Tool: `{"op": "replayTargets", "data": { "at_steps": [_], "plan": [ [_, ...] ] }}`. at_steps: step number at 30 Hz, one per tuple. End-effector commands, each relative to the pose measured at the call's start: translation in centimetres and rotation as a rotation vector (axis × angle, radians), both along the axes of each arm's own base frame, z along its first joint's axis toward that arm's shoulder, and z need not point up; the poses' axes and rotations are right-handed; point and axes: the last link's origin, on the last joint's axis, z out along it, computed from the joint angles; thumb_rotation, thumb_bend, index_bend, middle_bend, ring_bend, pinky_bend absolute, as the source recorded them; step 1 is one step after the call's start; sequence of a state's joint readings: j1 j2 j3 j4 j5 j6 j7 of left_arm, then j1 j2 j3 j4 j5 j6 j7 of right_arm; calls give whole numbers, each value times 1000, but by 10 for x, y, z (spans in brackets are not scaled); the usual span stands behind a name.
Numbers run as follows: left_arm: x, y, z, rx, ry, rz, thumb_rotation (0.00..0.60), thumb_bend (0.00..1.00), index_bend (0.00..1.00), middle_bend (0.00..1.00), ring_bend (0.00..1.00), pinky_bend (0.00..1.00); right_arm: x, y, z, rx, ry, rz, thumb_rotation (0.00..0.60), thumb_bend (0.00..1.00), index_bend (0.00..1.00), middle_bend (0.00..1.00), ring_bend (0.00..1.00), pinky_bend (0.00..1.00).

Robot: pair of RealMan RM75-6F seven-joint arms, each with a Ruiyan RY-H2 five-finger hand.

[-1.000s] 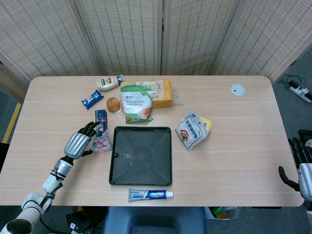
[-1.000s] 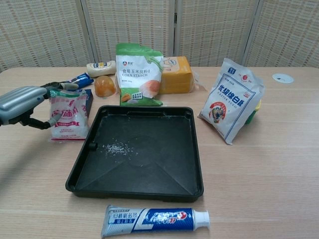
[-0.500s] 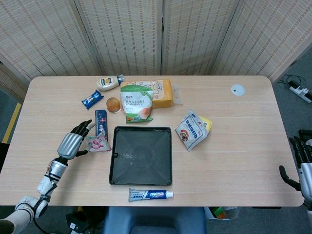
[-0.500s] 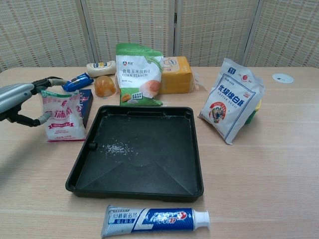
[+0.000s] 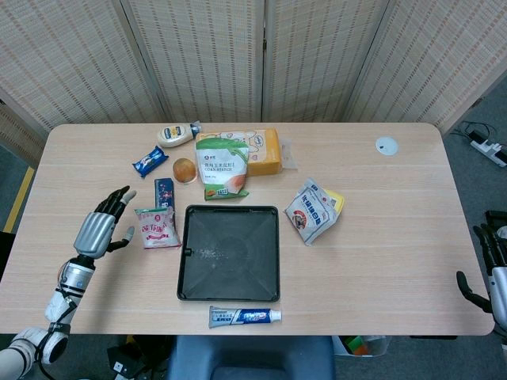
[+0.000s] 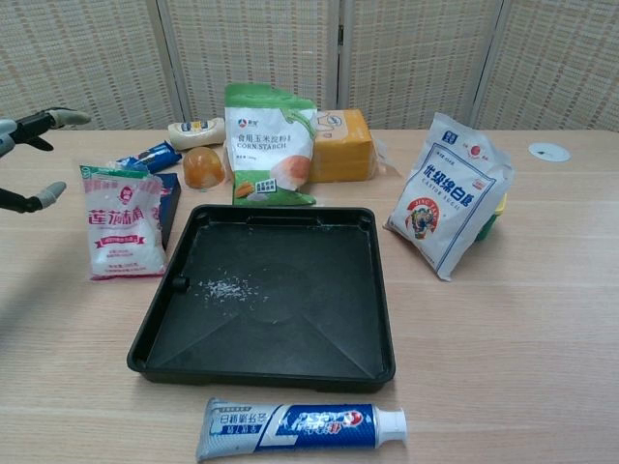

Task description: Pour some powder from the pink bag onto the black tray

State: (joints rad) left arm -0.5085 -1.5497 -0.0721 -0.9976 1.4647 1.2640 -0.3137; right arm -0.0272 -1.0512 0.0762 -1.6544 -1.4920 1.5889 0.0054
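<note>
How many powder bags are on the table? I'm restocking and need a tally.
3: pink bag left of the black tray, green corn starch bag behind it, white bag to its right. Others may be hidden.

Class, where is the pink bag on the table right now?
In the head view the pink bag stands just left of the black tray, in front of a dark blue packet, with the open left hand nearby but apart.

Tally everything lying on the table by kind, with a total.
Bags: 3 — pink bag, green bag, white bag
Small packets: 2
Trays: 1, black tray
Toothpaste: 1
Yellow box: 1
Bottle: 1
Jelly cup: 1
Total: 10
</note>
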Motion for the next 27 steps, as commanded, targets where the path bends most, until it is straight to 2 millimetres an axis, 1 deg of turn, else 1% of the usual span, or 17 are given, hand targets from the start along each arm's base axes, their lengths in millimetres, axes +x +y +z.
{"op": "replayTargets", "data": {
  "at_steps": [1, 5, 8, 10, 13, 17, 22, 27],
  "plan": [
    [-3, -16, 26, 79, 17, 74, 600, 542, 64, 49, 67, 200, -2, -1, -1, 8, -3, -9, 546, 421, 0, 103, 149, 133],
    [-2, -32, 45, 121, 37, 144, 600, 558, 77, 52, 67, 194, -2, -5, -3, 18, -15, 13, 565, 421, 8, 128, 170, 133],
    [-1, -46, 54, 151, 51, 191, 600, 568, 78, 52, 69, 187, -2, -9, -6, 33, -43, 24, 584, 421, 25, 144, 182, 133],
    [-1, -52, 57, 155, 60, 210, 600, 575, 78, 52, 71, 178, -3, -10, -7, 42, -53, 27, 590, 421, 31, 148, 183, 133],
    [-6, -73, 65, 162, 90, 274, 600, 578, 78, 52, 71, 166, -4, -13, -9, 61, -64, 36, 592, 421, 33, 149, 183, 133],
    [-7, -91, 71, 173, 102, 313, 600, 578, 79, 52, 71, 158, -2, -15, -11, 69, -84, 56, 593, 420, 41, 149, 182, 133],
    [-9, -114, 73, 175, 92, 345, 600, 579, 79, 52, 71, 147, -1, -17, -14, 89, -109, 66, 593, 421, 48, 149, 182, 133],
    [-7, -128, 73, 175, 70, 336, 600, 579, 82, 52, 71, 132, 2, -22, -17, 115, -144, 90, 594, 421, 53, 149, 182, 133]
  ]
}}
